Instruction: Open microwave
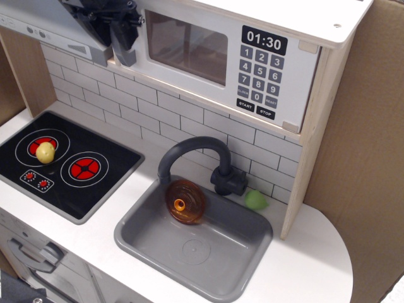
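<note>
The pale-wood microwave point(252, 57) sits at the upper middle. It has a white door with a clear window point(186, 47), a black keypad point(259, 79) and a clock display point(264, 41) reading 01:30. The door lies flat against the front, closed. Its grey vertical bar handle point(124, 55) is at the door's left edge, and only the lower end shows. My black gripper point(112, 31) is at the top left, over the upper part of the handle. Its fingers are drawn in around the handle.
The grey slanted range hood point(44, 28) is left of the microwave, behind the gripper. Below are the black stove point(95, 189) with a yellow ball point(45, 152), the grey sink point(246, 252) with an orange lid point(185, 201), the faucet point(189, 151) and a green ball point(255, 200). A cardboard wall point(366, 158) stands at the right.
</note>
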Robot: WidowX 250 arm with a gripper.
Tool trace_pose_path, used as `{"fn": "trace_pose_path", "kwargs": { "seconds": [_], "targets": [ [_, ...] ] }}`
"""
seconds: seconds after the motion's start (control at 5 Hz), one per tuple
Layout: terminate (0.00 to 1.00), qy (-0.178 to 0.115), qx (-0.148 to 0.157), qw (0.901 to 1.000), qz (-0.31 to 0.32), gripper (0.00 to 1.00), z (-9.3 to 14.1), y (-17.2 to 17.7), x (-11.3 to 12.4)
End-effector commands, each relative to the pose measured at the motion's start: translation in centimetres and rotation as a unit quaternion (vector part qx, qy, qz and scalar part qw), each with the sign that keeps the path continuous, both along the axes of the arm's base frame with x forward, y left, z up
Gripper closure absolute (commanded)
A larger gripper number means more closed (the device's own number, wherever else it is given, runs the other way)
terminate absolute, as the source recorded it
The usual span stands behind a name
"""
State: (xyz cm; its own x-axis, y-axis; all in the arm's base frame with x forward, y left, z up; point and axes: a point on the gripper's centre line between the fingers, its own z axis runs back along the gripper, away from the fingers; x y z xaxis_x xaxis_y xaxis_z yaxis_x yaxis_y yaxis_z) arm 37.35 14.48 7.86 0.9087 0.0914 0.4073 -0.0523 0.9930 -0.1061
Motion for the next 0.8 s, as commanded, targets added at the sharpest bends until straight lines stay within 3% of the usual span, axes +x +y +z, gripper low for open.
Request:
{"fn": "trace_pose_path", "kwargs": {
  "seconds": [0.0,0.2,0.4,0.6],
  "targets": [
    [0.0,-0.012,-0.009,0.9999,-0.002,1.0,1.8,-0.1,-0.9],
    [0.0,-0.002,-0.012,0.9999,-0.006,1.0,2.0,-0.4,-2.6],
    [0.0,0.021,-0.036,0.9991,-0.009,1.0,2.3,-0.7,-4.7],
    [0.0,0.046,-0.048,0.9978,-0.01,0.0,2.6,-1.3,-6.9]
  ]
}}
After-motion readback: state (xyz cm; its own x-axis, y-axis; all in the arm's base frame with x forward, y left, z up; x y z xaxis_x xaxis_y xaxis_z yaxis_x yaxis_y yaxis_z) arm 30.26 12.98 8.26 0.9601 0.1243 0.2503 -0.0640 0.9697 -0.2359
